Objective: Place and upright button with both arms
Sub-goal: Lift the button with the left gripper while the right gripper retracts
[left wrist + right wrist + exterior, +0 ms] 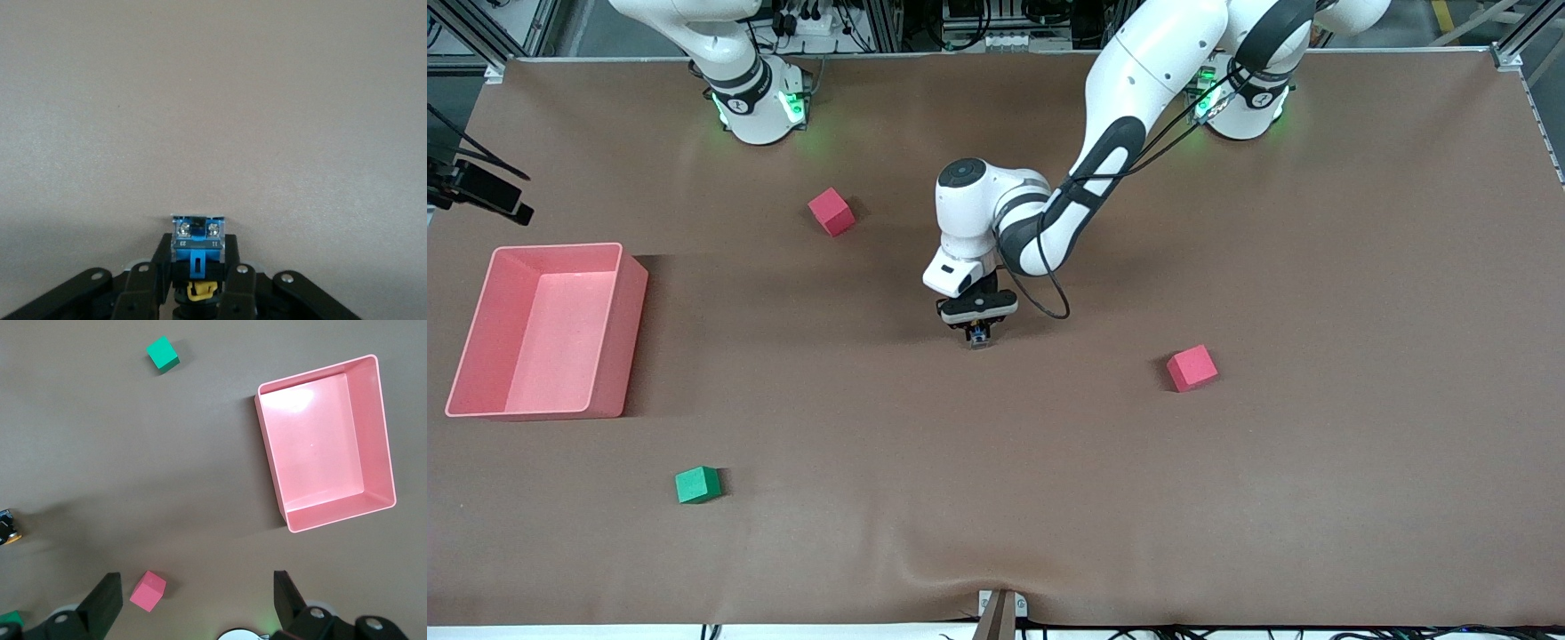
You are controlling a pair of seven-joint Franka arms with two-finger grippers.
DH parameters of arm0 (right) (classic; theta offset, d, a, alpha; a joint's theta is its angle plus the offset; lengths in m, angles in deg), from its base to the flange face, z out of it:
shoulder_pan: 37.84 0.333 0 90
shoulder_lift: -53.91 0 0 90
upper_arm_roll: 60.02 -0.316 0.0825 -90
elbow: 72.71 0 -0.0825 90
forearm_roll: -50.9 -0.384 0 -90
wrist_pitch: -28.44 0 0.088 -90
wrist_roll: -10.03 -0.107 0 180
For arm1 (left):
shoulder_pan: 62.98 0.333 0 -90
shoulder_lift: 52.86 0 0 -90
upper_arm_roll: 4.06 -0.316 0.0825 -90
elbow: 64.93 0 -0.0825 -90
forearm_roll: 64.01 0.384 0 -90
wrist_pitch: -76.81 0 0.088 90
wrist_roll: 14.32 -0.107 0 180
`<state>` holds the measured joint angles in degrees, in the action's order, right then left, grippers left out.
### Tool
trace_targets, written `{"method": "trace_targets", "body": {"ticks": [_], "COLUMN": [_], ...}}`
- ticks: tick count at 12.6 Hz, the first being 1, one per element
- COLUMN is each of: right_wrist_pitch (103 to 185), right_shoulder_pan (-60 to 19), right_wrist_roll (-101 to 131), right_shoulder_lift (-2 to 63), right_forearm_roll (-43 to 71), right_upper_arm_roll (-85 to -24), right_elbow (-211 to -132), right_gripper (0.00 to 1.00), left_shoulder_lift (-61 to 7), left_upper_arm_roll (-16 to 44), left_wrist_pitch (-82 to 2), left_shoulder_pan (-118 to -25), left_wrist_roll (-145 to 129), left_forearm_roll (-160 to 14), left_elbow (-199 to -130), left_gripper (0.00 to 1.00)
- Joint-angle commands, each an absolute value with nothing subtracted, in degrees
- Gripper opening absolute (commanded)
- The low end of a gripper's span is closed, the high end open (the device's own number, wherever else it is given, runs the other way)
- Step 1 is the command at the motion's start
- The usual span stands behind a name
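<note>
The button [197, 245] is tiny. It has a blue end with two silver screws, a black body and a bit of yellow. It sits near the middle of the bench [996, 498], squeezed between the left gripper's [980, 333] fingers [233, 283].

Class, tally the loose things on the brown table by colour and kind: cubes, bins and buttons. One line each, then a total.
Pink cubes: 2
Green cubes: 2
Pink bins: 1
Buttons: 1, clamped in the left gripper
Total: 6
</note>
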<state>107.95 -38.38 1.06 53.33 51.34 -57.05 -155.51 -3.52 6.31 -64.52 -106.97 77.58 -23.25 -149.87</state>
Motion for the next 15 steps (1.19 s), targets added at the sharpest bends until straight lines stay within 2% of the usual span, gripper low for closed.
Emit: {"method": "trace_targets", "body": {"ticks": [1, 6, 8, 15], "right_wrist_pitch": [107.45, 107.45, 107.19, 106.48], "right_shoulder_pan": [-38.89, -38.89, -38.89, -39.07], "right_wrist_roll": [1.59, 1.59, 1.59, 1.68], "right_shoulder_lift": [54.27, 54.18, 54.18, 54.18], "right_forearm_roll": [52.48, 52.48, 52.39, 52.39], "right_upper_arm_roll": [-57.56, -57.56, -57.47, -57.47], "right_elbow": [-155.94, -155.94, -155.85, -155.77], "right_gripper": [1.00, 1.00, 1.00, 1.00], "left_shoulder_lift": [-2.94, -5.75, -5.67, -4.96], "left_upper_arm_roll": [5.96, 7.10, 7.72, 7.63], "left_wrist_pitch": [-64.95, -64.95, -65.13, -66.89], "left_shoulder_pan": [-107.10, -104.56, -103.59, -97.88], "left_wrist_roll": [78.93, 78.41, 78.32, 70.18], "left_forearm_roll": [-24.00, -43.48, -55.86, -100.84], "left_elbow": [-147.90, -147.20, -145.35, -145.61], "left_gripper": [0.00, 0.00, 0.00, 0.00]}}
